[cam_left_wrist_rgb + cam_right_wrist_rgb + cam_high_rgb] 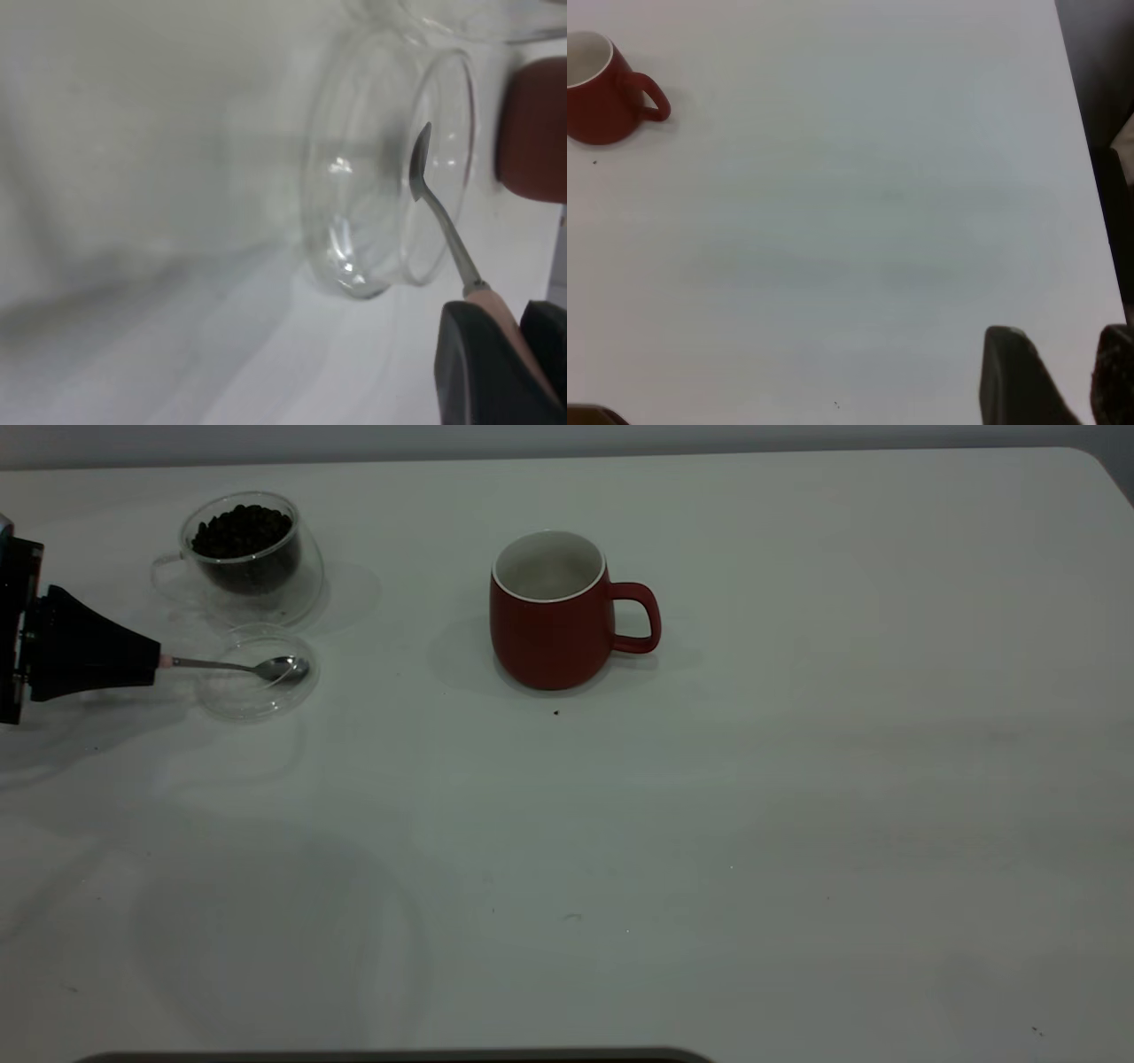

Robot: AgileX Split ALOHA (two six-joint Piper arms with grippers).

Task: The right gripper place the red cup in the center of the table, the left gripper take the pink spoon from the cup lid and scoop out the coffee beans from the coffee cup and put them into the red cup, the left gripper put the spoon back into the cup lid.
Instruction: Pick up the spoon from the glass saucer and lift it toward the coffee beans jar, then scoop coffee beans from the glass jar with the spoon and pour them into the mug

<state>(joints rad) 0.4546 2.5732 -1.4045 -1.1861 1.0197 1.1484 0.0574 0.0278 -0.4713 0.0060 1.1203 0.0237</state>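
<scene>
Holding the pink spoon (237, 666) tight by its handle — left gripper (152, 661) — lying flat, bowl end pointing at the red cup (549, 615), over the cup lid (252, 676).

The table (797, 824) is seen from above and in front by the exterior view. The cup lid (390, 177) is viewed close up from the left wrist — the exterior view looks from farther off. The red cup (554, 611) is shared by all three.
</scene>
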